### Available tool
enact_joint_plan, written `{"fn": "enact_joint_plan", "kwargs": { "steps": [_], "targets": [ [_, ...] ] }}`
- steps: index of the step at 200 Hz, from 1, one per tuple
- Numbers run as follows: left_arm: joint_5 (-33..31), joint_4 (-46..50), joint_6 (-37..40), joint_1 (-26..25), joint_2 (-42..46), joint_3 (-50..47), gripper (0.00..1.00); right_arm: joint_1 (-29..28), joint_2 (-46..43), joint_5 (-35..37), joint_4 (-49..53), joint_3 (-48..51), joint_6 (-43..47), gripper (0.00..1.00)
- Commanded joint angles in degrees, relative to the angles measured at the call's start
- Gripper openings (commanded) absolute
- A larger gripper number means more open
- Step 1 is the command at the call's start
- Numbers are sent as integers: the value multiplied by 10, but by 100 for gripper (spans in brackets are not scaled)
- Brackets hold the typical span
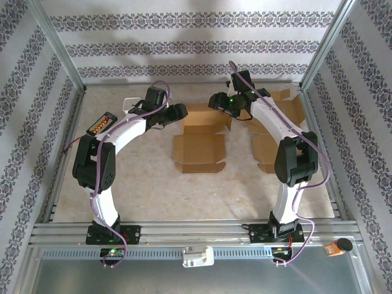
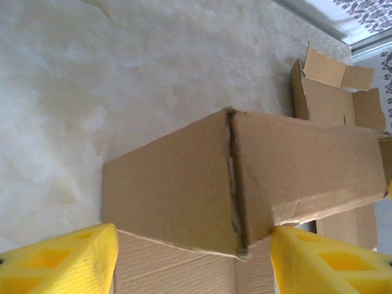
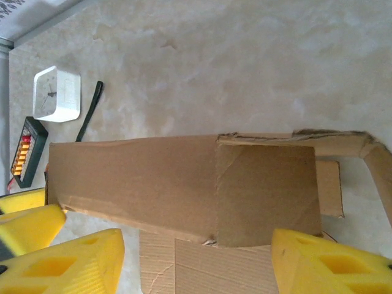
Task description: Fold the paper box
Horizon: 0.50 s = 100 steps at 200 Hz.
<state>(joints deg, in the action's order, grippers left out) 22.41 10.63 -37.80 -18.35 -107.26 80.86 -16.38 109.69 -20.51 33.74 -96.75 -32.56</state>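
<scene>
Brown cardboard box [image 1: 199, 147] stands half-folded, far walls raised, between wide-spread left gripper [image 2: 194, 237] and right gripper [image 3: 198, 240].

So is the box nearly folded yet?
Maybe halfway. Done: the box has its back walls standing up. In hand: the left gripper and right gripper are open, one at each end of it. To do: the front flap lies flat, not yet closed.
</scene>
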Motion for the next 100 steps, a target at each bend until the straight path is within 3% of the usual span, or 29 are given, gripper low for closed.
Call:
{"fn": "enact_joint_plan", "kwargs": {
  "steps": [1,45,75,100],
  "targets": [
    [33,-40,-17,6,-14,21,64,-1,13,-20,0,-21,12,64],
    [48,-57,-36,5,-29,13,58,-3,31,-49,-27,-4,-5,53],
    [43,-63,-30,5,-6,5,61,-1,30,-32,-28,-2,-1,57],
    [-9,-70,-16,6,25,-6,68,8,18,-19,-36,4,-3,60]
  ]
}}
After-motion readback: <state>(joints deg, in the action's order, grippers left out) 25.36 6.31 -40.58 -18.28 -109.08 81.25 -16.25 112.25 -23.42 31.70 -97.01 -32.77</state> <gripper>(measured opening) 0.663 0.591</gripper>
